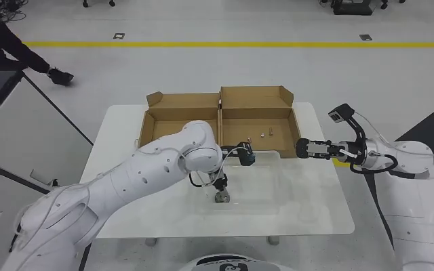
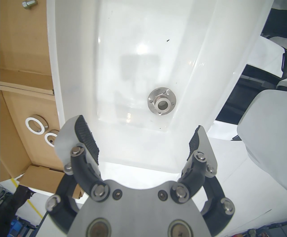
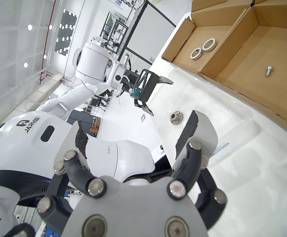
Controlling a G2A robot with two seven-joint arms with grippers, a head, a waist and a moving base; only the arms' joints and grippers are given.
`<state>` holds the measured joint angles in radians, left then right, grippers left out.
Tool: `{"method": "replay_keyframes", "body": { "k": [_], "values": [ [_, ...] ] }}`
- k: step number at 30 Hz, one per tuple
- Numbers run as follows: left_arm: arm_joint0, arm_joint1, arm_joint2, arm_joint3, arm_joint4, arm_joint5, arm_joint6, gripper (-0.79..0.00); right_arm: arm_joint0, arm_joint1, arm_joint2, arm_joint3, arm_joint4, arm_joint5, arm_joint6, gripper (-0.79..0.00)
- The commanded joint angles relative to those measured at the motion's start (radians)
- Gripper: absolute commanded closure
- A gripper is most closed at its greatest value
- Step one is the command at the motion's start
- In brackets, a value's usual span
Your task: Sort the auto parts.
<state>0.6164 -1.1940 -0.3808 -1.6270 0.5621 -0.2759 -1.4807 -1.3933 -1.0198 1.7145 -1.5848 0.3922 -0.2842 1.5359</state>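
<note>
Left gripper, jaws apart, hangs above the flanged hub lying flat in the clear tray: centre over its collar, descend straight, pinch the collar; right gripper, likewise spread, sits near the tray's end.

in the top view the left arm covers part of the left cardboard box, and the bits of metal in the right cardboard box are too small for us to name. in the left wrist view a finger of the left gripper hides part of the smaller ring, and the picture's edge cuts off a silvery fastener.
</note>
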Motion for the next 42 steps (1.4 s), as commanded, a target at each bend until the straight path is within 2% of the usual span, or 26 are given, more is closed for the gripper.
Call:
{"method": "replay_keyframes", "body": {
  "k": [1,18,30,39,40,42],
  "values": [
    [-0.005,-0.01,0.013,0.021,-0.001,0.009,-0.009,-0.785,0.0,0.0,0.0,0.0,0.0,0.0,0.0,-0.785],
    [-0.003,-0.081,0.101,0.17,-0.012,-0.008,-0.018,-0.785,0.0,0.0,0.0,0.0,0.0,0.0,0.0,-0.785],
    [0.015,-0.091,0.105,0.173,-0.02,-0.025,-0.019,-0.785,0.0,0.0,0.0,0.0,0.0,0.0,0.0,-0.785],
    [0.012,-0.11,0.114,0.239,-0.021,-0.052,-0.007,-0.785,0.0,0.0,0.0,0.0,0.0,0.0,0.0,-0.785],
    [0.012,-0.112,0.114,0.245,-0.023,-0.054,-0.006,-0.782,0.0,0.0,0.0,0.0,0.0,0.0,0.0,-0.785],
    [0.011,-0.116,0.116,0.255,-0.024,-0.057,-0.006,-0.717,0.0,0.0,0.0,0.0,0.0,0.0,0.0,-0.785]
  ]
}}
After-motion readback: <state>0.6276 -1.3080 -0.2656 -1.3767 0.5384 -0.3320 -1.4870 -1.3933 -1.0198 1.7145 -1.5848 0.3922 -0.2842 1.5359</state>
